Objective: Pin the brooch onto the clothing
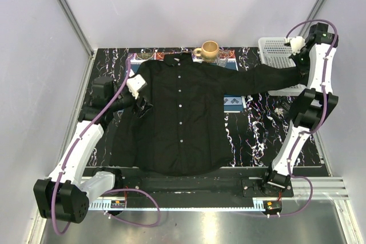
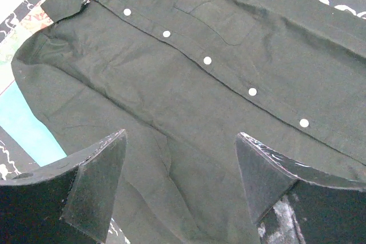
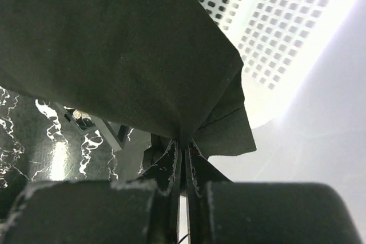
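Observation:
The clothing (image 1: 183, 118), a black button-up shirt, lies spread front-up on the dark marbled table (image 1: 257, 135). Its row of white buttons (image 2: 207, 60) runs down the front. My left gripper (image 1: 140, 104) hovers over the shirt's right shoulder area. Seen from the left wrist, this gripper (image 2: 180, 181) is open, with only fabric below the gap. My right gripper (image 1: 297, 64) is at the far right, shut on the end of the stretched-out sleeve (image 1: 257, 78). The right wrist view shows the cuff (image 3: 217, 130) pinched between its fingers (image 3: 171, 161). I can just pick out the brooch against the white-veined table.
A white perforated basket (image 1: 277, 50) stands at the back right, just behind the held sleeve. A tan mug (image 1: 209, 50) and a glass (image 1: 223, 56) sit behind the collar. A patterned card (image 1: 234, 102) lies under the sleeve. Grey walls close in both sides.

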You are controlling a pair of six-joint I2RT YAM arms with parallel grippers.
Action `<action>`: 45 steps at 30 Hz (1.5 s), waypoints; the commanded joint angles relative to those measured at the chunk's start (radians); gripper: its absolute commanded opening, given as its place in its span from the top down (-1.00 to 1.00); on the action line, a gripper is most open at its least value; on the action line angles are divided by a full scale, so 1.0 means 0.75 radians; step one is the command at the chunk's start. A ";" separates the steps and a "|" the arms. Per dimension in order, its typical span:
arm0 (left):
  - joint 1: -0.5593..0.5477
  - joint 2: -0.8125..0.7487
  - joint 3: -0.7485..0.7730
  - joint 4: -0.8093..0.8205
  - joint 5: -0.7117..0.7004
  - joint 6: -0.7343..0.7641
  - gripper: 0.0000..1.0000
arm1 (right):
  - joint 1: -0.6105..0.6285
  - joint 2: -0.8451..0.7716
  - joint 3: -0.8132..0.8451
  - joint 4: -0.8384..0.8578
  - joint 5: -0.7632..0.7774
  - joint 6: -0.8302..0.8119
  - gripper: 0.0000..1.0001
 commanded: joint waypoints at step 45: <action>0.386 0.074 -0.244 -0.689 -0.467 0.744 -0.74 | 0.590 -0.629 -0.768 0.051 -0.563 0.410 -0.99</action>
